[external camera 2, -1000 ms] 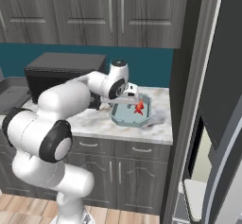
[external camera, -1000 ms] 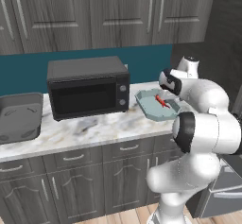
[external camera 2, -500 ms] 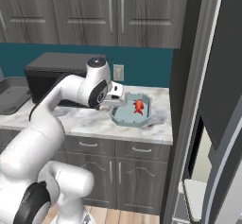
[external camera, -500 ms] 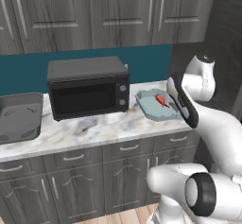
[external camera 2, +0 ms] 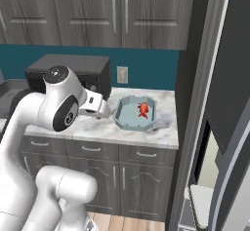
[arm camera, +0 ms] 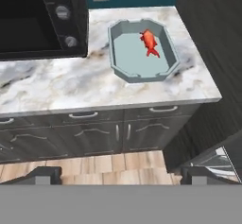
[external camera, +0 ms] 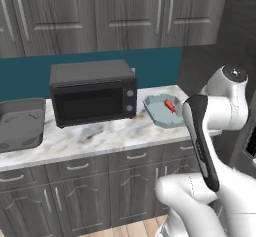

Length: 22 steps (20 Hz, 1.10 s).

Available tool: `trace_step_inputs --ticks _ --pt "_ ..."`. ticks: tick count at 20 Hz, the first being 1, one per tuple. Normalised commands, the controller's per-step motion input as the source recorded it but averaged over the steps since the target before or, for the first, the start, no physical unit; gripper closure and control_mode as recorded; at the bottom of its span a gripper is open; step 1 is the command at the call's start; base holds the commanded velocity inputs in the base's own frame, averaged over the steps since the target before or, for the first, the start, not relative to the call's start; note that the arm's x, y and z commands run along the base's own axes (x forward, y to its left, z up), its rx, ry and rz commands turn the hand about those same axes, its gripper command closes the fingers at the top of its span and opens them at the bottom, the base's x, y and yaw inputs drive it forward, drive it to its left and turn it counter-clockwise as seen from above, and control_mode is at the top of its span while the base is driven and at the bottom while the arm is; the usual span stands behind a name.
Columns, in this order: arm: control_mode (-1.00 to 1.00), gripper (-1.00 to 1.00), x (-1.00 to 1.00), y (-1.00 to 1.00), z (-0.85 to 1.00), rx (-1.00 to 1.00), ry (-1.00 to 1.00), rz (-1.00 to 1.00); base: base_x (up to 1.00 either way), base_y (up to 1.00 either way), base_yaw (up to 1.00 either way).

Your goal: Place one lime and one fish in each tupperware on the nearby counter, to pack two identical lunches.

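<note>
- Now my claw [arm camera: 121, 173] is pulled back from the counter [arm camera: 71, 86]; earlier it hovered over the teal tupperware [arm camera: 142, 53]. It is wide open and empty.
- So one fish is placed.
- I count one red fish [arm camera: 149, 42], in the tupperware near the counter's right end, one grey tupperware [external camera: 20, 123] at the left end, and no lime in sight.

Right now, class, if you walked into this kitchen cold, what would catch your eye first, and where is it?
The bright red-orange fish stands out at once, lying in the pale teal tupperware near the right end of the marble counter. Next comes the black microwave to its left. The gripper hangs open out in front of the cabinets, empty.
</note>
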Motion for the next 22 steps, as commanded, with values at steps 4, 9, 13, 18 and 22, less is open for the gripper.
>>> trace_step_inputs --ticks 4,9,13,18,22 --pt "-1.0 -1.0 -0.83 0.23 0.68 0.0 0.0 -0.02 0.0 0.0 0.0" --pt "-1.0 -1.0 -0.66 0.03 0.65 -0.01 0.0 0.0 0.0 0.0 0.0" --pt "1.0 -1.0 -0.08 0.05 0.23 -0.01 0.0 0.0 -0.03 0.03 0.0" --pt "1.0 -1.0 0.0 0.0 0.0 0.0 0.0 0.0 -0.78 -0.11 0.01" --pt "1.0 -1.0 0.0 0.0 0.0 0.0 0.0 0.0 -1.0 -0.55 0.04"
